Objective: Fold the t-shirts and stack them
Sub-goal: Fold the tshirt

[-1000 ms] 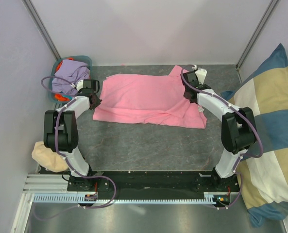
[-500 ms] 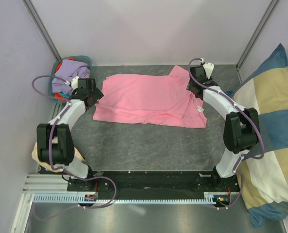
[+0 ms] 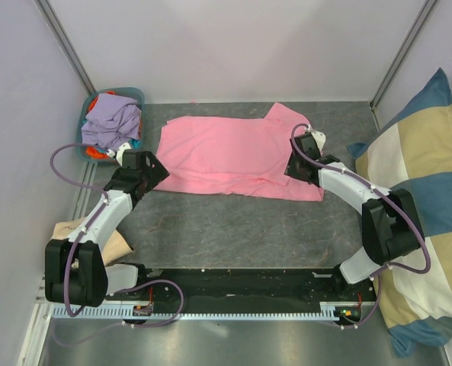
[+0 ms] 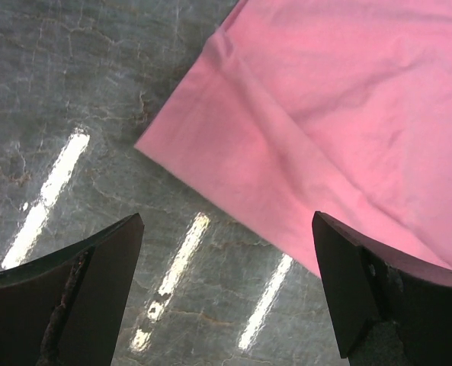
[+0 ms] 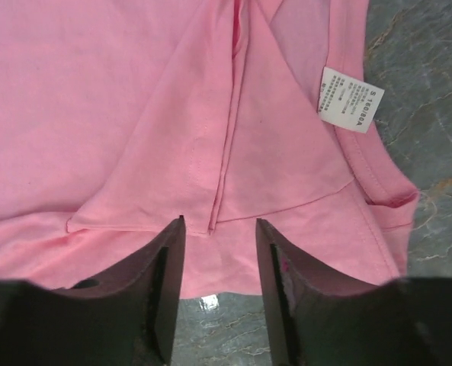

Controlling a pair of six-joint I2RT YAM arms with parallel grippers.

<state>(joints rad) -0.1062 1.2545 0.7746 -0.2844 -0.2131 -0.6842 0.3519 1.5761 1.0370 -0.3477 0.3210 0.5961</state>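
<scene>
Desk (image 3: 233,229), grey stone-patterned. Checked cushion (image 3: 431,198), right edge. Pink tee (image 3: 218,152), flat mid-desk, right side folded in. Lavender tee (image 3: 111,122), heaped in basket (image 3: 136,93), far-left corner. White label (image 5: 350,99), seemingly "S 160/80A". Left jaws wide, by tee's corner; right jaws narrower, empty, over fold.

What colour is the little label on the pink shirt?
White label with dark print; right wrist view shows it best.

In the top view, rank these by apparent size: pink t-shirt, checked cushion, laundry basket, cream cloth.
1. checked cushion, even though the frame crops it
2. pink t-shirt
3. laundry basket
4. cream cloth, partly hidden
</scene>
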